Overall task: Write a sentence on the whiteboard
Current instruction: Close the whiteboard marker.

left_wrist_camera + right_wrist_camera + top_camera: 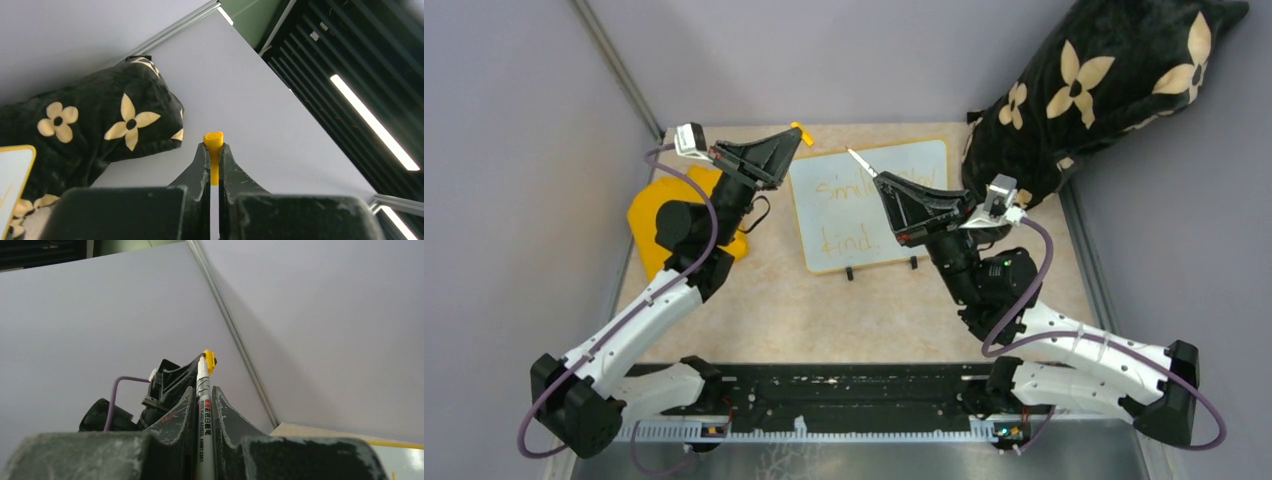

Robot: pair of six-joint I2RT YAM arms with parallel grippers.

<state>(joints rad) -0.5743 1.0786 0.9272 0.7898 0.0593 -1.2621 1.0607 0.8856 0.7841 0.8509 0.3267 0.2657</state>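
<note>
The whiteboard (902, 175) stands propped on two black feet at mid-table. The sentence (842, 190) is thin orange handwriting in two lines, partly hidden by my right gripper. My right gripper (879, 180) hovers over the board's upper middle, shut on a white marker (860, 160) whose tip points up and left. In the right wrist view the marker (204, 405) stands between the fingers. My left gripper (796, 134) sits off the board's top left corner, shut on a small yellow marker cap (214, 148). That cap (209, 360) also shows just beyond the marker tip.
A yellow cloth (646, 215) lies at the left under the left arm. A black pillow with cream flowers (1104, 80) leans at the back right, close to the board's right edge. Grey walls close in the back and both sides.
</note>
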